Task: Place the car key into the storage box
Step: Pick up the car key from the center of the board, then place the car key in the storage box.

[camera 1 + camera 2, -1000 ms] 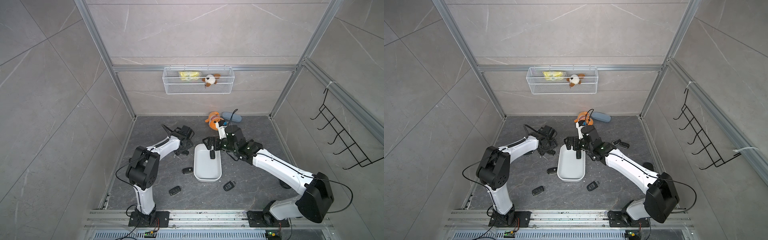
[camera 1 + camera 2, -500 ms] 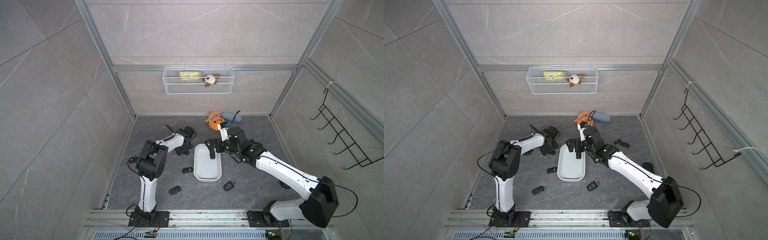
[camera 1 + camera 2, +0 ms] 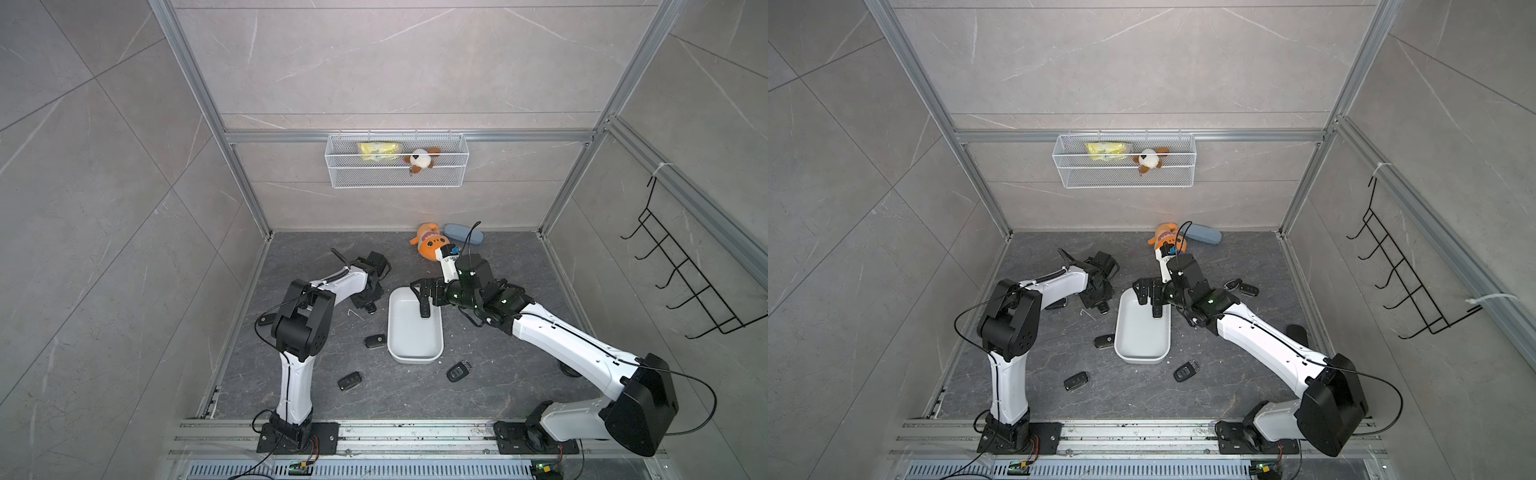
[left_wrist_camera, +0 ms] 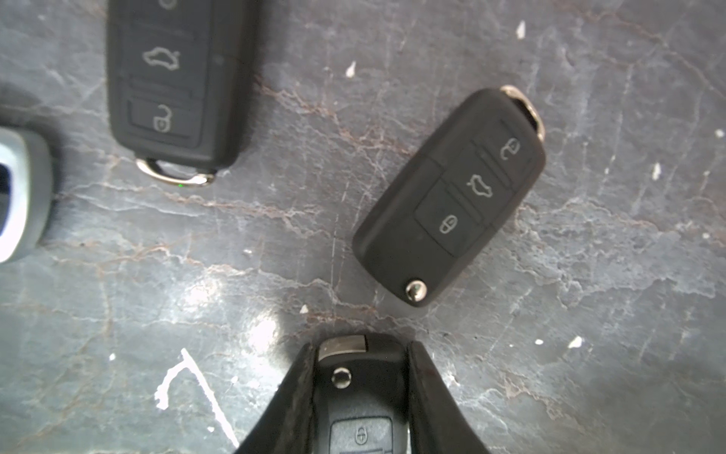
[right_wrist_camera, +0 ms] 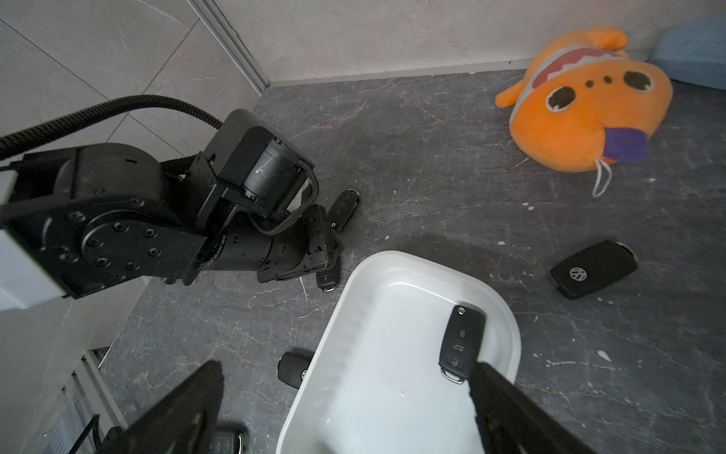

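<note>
Over the last second, the left arm (image 3: 340, 286) has brought its claw down a little while its wrist stayed low over the bench (image 3: 395, 399). Just beside the left claw (image 3: 368, 305), on the side toward the other arm, lies the white storage box (image 3: 415, 358). The right claw (image 3: 420, 297) hangs over the box's far end, jaws wide apart and holding nothing, and one fob (image 5: 460, 341) already rests on the box floor under it. The change that counts is smaller: the left claw has gone from spread to clamped. Its wrist view shows both pads (image 4: 300, 389) pressed against the long sides of the car key (image 4: 359, 377), which lies flat on the bench with its silver end poking past the tips. Two loose fobs (image 4: 451, 196) lie just ahead of those tips, apart from the held one. I judge the grasp made and the lift due next, then a short carry sideways to the box's open near end
</note>
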Robot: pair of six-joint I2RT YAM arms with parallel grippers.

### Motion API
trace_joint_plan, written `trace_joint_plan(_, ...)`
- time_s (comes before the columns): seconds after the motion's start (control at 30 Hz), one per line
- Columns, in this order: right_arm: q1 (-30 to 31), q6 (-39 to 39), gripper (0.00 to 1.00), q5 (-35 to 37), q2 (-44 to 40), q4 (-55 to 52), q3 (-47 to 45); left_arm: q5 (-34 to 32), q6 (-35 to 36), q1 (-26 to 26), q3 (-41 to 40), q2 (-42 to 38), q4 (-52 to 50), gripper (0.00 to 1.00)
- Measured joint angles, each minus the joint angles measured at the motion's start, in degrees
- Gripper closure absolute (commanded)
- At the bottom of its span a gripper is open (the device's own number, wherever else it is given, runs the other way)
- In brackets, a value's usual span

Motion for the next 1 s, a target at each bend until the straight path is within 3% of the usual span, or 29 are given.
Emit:
trace_joint_plan(0.43,0.00,0.11,0.01,-0.07,0.00,0.00,-0.24,0.59,6.64,-1.31,2.62,-5.31,-2.75,0.76)
trace_joint_plan(0.67,0.00,0.26,0.00,-0.11,0.00,0.00,-0.37,1.14,11.28,-5.44,8.90,-6.82,-3.04,0.75)
trace_joint_plan(1.0,0.00,0.22,0.01,0.22,-0.98,-1.29,-2.95,4.83,15.91,-10.23,11.74,-5.27,-1.53,0.75)
